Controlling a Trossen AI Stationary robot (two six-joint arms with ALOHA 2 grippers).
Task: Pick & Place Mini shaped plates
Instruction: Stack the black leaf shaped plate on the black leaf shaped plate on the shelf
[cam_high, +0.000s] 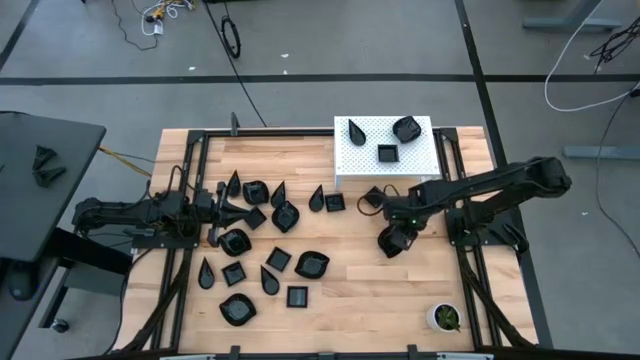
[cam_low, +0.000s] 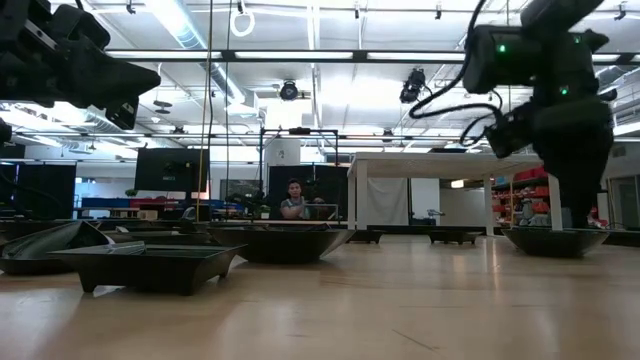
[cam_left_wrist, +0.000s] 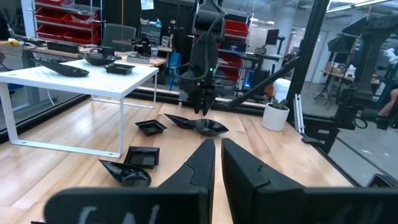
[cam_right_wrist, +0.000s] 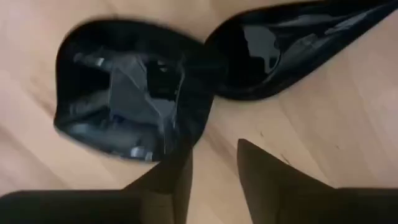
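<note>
So this looks like the grab step. The right gripper (cam_high: 392, 243) is down low over the wooden table (cam_high: 380, 300), right of the main scatter, and in its wrist view the fingers are slightly apart with the rim of a rounded-oval plate (cam_right_wrist: 124, 99) sitting at the gap. A teardrop plate (cam_right_wrist: 292, 50) touches or overlaps that oval one, so I'd say the tricky bit is pinching one rim without dragging the neighbour along. Whether the fingers already straddle the rim, I can't tell.

Next move, as I read it: close on the rim, lift straight up, then carry it to the white perforated stand (cam_high: 345, 165) at the back, which already holds three plates: a teardrop (cam_high: 357, 132), a rounded one (cam_high: 406, 128) and a square one (cam_high: 387, 153).

The left gripper (cam_high: 214, 208) waits at the left side, fingers nearly together and empty, pointing toward the pile. The rest of the mini shaped plates (cam_high: 262, 255) are spread across the middle and left of the table, some touching. A small potted plant (cam_high: 444, 318) sits in the near right corner, well clear of the route. A person (cam_low: 294, 200) sits far behind.
</note>
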